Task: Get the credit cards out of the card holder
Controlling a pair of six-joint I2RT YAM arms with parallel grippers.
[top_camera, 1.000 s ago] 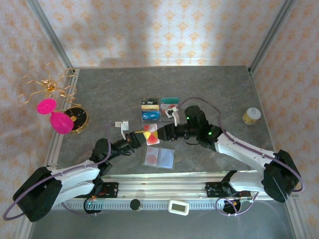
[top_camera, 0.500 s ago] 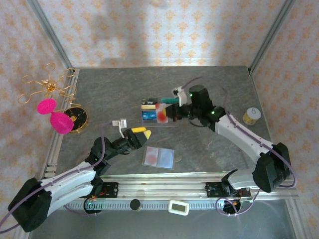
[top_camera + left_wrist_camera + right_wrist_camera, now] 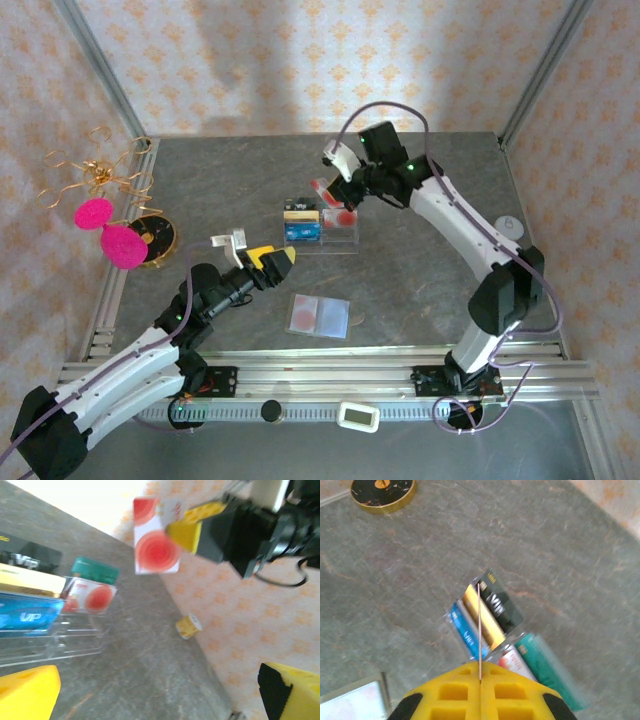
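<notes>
Top external view: the card holder (image 3: 318,315) lies open on the table (image 3: 200,180) between the arms, near the left gripper (image 3: 274,260), whose jaws are spread wide with nothing between them. Farther back, the right gripper (image 3: 480,674) is clenched on a red-blotched card (image 3: 155,542), held in the air above the clear tray (image 3: 345,243).

Colours on my feeds right now: the credit card (image 3: 155,542) is white with two round red blotches, and the right gripper (image 3: 480,672) has bright yellow pads (image 3: 452,692). Over in the clear tray (image 3: 75,647) I've got a black card (image 3: 501,605), gold card (image 3: 490,625), blue card (image 3: 464,630) and teal card (image 3: 547,667). The card holder (image 3: 318,316) is pale bluish with a reddish patch. The table (image 3: 400,300) is grey marbled, and the walls (image 3: 300,70) are cream with an orange damask print.
</notes>
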